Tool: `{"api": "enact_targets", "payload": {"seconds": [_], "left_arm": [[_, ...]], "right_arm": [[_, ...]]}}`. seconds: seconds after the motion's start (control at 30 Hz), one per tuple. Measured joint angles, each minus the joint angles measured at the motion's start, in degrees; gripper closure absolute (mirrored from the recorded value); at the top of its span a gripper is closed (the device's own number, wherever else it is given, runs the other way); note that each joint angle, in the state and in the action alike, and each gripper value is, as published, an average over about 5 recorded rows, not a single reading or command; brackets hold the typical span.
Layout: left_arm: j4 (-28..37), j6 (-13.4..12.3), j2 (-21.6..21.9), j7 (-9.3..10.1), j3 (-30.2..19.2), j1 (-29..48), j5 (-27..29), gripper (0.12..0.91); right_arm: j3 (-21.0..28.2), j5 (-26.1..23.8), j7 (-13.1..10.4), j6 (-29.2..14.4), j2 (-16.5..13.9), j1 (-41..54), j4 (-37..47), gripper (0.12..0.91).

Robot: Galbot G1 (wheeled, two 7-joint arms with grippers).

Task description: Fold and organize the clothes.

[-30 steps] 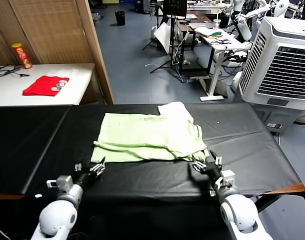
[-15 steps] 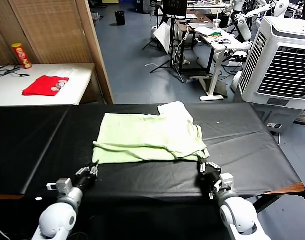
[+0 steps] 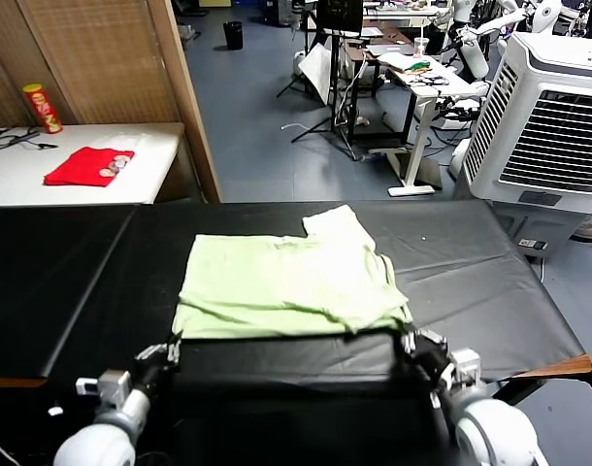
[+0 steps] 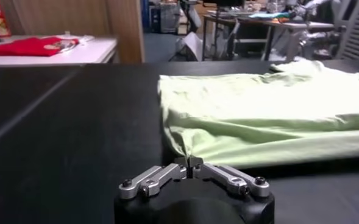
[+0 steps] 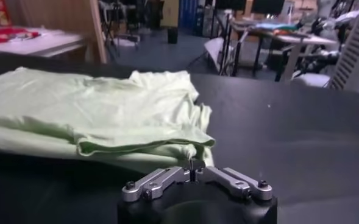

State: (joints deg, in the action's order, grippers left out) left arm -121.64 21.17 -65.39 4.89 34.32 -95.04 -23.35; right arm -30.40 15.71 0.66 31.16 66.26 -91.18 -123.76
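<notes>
The clothes, one pale mint-green shirt, lie folded flat on the black table, with one sleeve pointing to the far side. My left gripper is shut on the shirt's near left corner, and the fabric bunches into the closed left gripper in the left wrist view. My right gripper is shut on the near right corner. In the right wrist view the folded layers run into the pinched right gripper. Both grippers sit low, close to the table's front edge.
A red cloth and a yellow-red can rest on a white side table at the far left. A large white air cooler stands at the far right, beyond the table. A wooden panel rises behind the table.
Both grippers closed on the shirt's near corners and drew back toward me. The shirt slid with them toward the front edge and lies flatter.
</notes>
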Motion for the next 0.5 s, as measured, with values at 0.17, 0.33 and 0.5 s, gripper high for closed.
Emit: {"api": "enact_targets", "payload": {"seconds": [0.17,0.33,0.5], "left_arm": [[-3.5,0.4,0.0,1.04,1.3,-5.6,0.3,0.892],[-6.3,1.2,-0.5,1.94,2.6,-9.4,0.2,0.784],[-8.4,2.6,-1.0,2.78,3.5,-10.9,0.6,0.519]], "right_arm": [[-0.2,-0.2,0.0,0.8,0.2,-3.5,-2.2,0.846],[-1.0,-0.1,-0.3,2.6,-0.5,-6.2,-5.2,0.606],[-3.1,2.7,-1.2,4.8,-1.7,-7.7,-9.3,0.331]]}}
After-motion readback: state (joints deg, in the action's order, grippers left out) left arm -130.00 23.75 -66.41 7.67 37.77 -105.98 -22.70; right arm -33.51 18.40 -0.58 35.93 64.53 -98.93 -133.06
